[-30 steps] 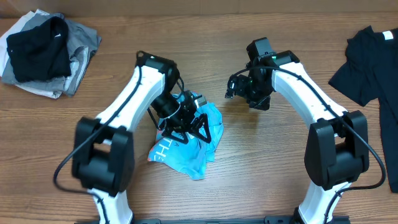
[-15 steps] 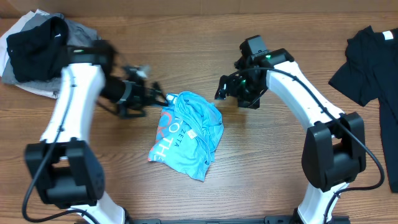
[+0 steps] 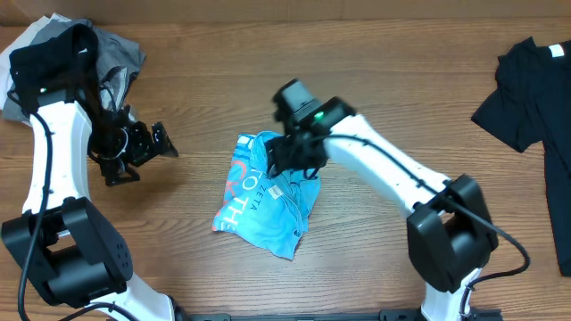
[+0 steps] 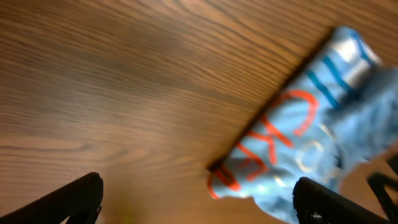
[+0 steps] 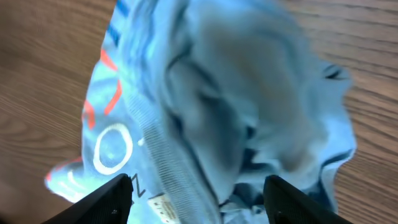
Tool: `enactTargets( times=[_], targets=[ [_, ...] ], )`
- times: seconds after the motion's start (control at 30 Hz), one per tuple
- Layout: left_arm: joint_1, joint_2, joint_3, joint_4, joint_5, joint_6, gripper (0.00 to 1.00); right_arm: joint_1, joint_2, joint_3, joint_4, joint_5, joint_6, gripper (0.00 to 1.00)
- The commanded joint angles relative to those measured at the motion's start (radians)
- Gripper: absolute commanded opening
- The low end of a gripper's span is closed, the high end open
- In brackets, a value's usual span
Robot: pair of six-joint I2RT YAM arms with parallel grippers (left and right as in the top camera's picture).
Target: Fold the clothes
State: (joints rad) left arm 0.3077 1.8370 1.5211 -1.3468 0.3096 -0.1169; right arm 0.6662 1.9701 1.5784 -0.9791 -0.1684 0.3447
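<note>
A crumpled light blue T-shirt [image 3: 260, 203] with white print and orange-pink lettering lies in the middle of the wooden table. My right gripper [image 3: 293, 163] hangs over the shirt's upper right part. In the right wrist view its jaws [image 5: 199, 202] stand wide apart, with bunched blue fabric [image 5: 211, 118] under and between them; no grip shows. My left gripper [image 3: 159, 147] is well to the left of the shirt, open and empty. In the left wrist view [image 4: 202, 205] the lettered end of the shirt [image 4: 311, 137] shows at the right, blurred.
A heap of black, grey and white garments [image 3: 62, 76] sits at the back left corner, close behind the left arm. A black T-shirt [image 3: 526, 89] lies spread at the right edge. Bare wood lies between the left gripper and the blue shirt.
The left arm swung away from the blue shirt to the far left, its gripper still open. The right gripper moved left and down onto the shirt, its jaws narrowing somewhat.
</note>
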Motion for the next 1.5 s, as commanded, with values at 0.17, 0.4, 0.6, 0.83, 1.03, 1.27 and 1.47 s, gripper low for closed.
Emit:
enactTargets(
  times=[0.17, 0.4, 0.6, 0.83, 1.03, 1.27, 1.47],
  targets=[
    [-0.001, -0.014, -0.212, 0.174, -0.055, -0.108, 1.00, 0.121, -0.044, 0.043, 0.037, 0.309, 0.022, 0.69],
    [-0.001, -0.014, -0.361, 0.282, -0.035, -0.109, 1.00, 0.191, -0.041, 0.044, 0.139, 0.375, 0.018, 0.66],
    [-0.001, -0.013, -0.379, 0.289, -0.035, -0.108, 1.00, 0.201, 0.008, 0.044, 0.156, 0.378, 0.018, 0.65],
    [-0.001, -0.014, -0.379, 0.290, -0.036, -0.108, 1.00, 0.202, 0.057, 0.044, 0.152, 0.378, 0.018, 0.65],
    [-0.001, -0.014, -0.379, 0.290, -0.036, -0.108, 1.00, 0.203, 0.080, 0.044, 0.149, 0.378, 0.018, 0.60],
    [-0.001, -0.014, -0.379, 0.293, -0.036, -0.108, 1.00, 0.203, 0.115, 0.044, 0.125, 0.402, 0.023, 0.53],
    [-0.001, -0.014, -0.379, 0.298, -0.035, -0.108, 1.00, 0.203, 0.121, 0.043, 0.106, 0.422, 0.022, 0.53]
  ],
)
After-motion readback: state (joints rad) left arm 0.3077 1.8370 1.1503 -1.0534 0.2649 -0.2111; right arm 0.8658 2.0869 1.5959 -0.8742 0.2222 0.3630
